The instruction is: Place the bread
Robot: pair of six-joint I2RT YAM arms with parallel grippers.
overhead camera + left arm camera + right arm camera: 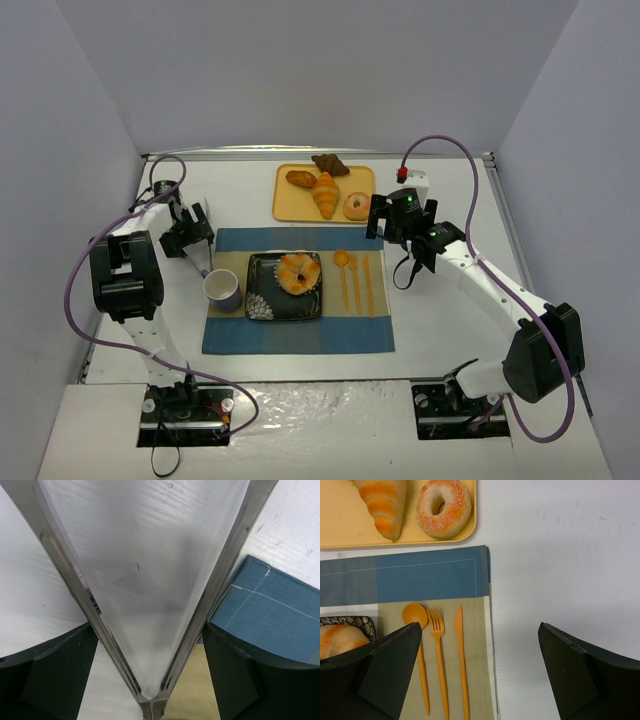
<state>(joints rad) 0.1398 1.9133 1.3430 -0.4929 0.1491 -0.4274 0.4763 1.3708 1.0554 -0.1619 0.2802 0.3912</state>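
Note:
The bread, a round golden-orange bun with pale patches, lies on a black patterned plate on the placemat. Its edge shows at the lower left of the right wrist view. My right gripper hangs open and empty over the mat's right edge, to the right of the bread. My left gripper is at the mat's far left corner. In the left wrist view it grips a pair of metal tongs, which stand spread in a V with nothing between them.
A yellow tray at the back holds a croissant, a ring donut and two brown pastries. A white cup stands left of the plate. An orange spoon, fork and knife lie right of the plate on the blue-and-beige mat.

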